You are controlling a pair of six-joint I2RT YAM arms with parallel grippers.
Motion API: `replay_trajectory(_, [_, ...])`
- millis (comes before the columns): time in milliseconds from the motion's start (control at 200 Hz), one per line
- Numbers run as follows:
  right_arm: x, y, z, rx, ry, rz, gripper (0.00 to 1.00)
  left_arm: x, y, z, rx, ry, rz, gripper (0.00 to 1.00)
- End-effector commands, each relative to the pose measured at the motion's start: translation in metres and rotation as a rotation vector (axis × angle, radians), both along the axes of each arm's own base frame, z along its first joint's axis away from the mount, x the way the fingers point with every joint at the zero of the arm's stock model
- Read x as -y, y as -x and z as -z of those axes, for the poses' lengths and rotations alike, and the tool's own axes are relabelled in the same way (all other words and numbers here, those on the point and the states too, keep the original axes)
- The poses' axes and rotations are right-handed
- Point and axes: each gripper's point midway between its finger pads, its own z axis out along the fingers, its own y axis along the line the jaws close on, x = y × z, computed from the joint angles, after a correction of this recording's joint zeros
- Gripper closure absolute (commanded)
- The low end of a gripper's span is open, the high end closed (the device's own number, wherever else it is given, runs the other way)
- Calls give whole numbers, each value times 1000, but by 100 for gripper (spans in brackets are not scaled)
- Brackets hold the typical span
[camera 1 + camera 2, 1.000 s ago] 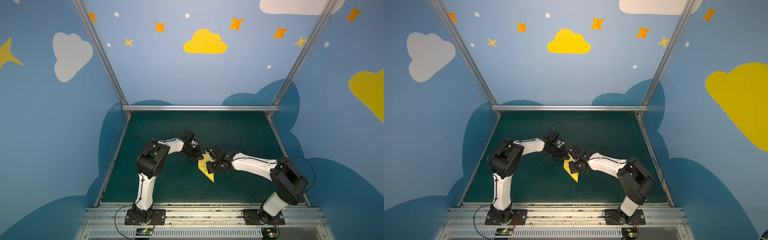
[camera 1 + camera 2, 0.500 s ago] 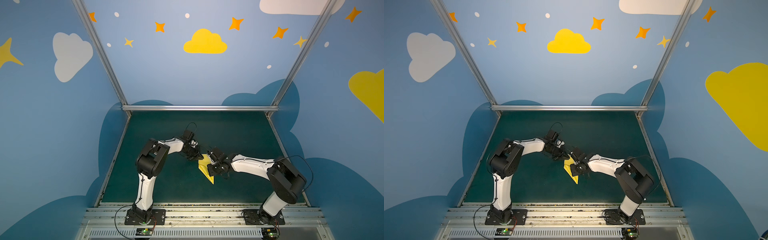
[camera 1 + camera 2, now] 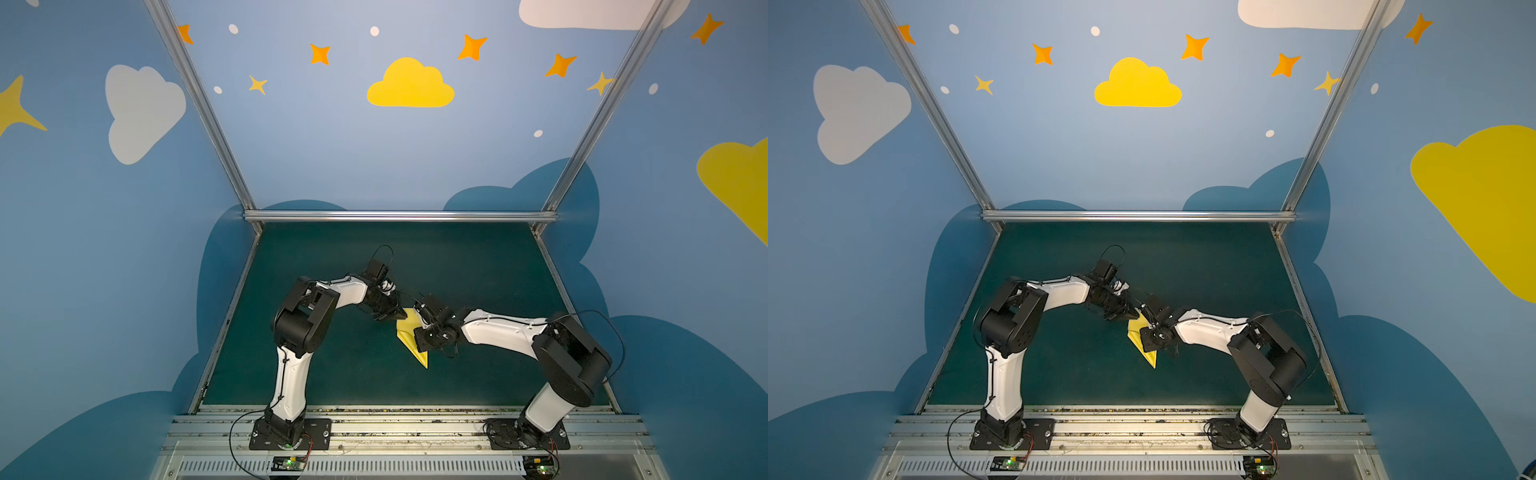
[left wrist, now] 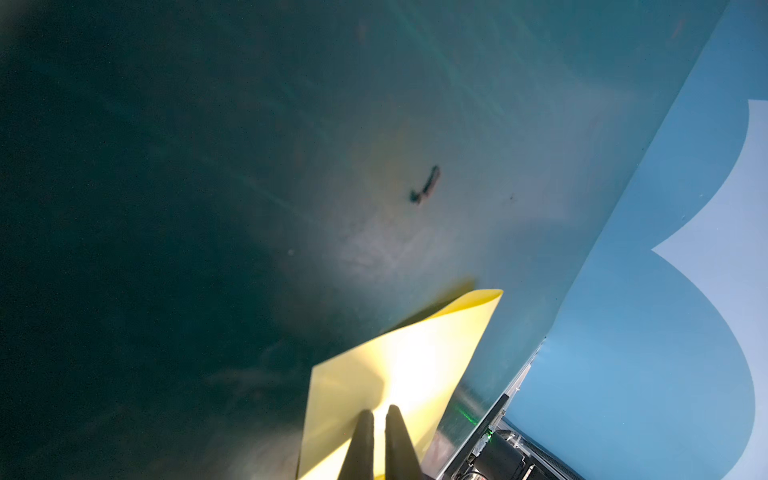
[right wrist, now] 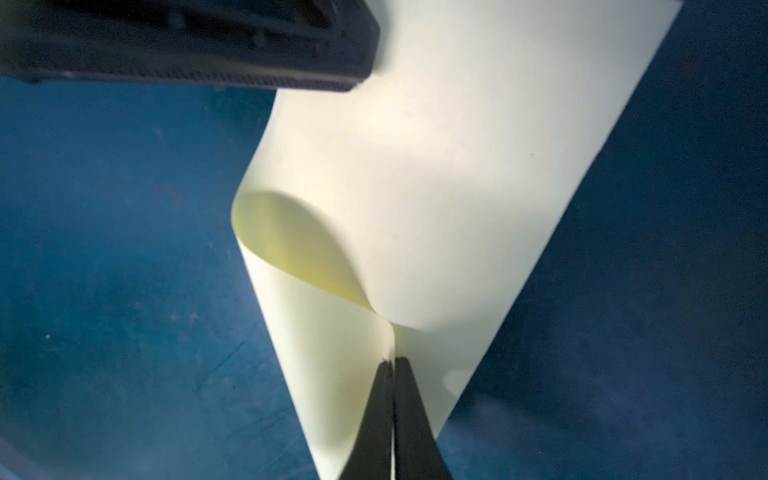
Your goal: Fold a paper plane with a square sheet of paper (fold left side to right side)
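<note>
- Left pincer (image 4: 379, 409) resting on top of the square sheet of paper (image 4: 399, 361), tips slightly apart, holding it down; right pincer (image 5: 392, 360) grasping its curled-over edge, paper just ahead of both tips.
- Advice: align edges flush, lower onto the bench (image 4: 208, 166), then press the crease.

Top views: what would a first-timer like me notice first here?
The bright yellow paper stands out, curled over in the middle of the dark green table. The left gripper and right gripper reach in from either side and meet at it. Behind, a painted yellow cloud sits on the blue back wall.
</note>
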Motion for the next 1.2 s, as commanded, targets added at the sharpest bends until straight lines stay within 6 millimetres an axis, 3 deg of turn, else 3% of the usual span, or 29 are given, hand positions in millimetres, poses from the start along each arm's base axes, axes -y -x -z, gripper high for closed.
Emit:
replay_trajectory(0, [1,-1,5,-8,8,7,100,-8,13,27,-53,-66,7,90])
replay_trajectory(521, [7,-5,3,-4,11,23,100,-7,15,29,-57,-67,10,91])
replay_trajectory(1196, [20,1,17,-31,43,55,100,-5,15,27,-53,-65,15,92])
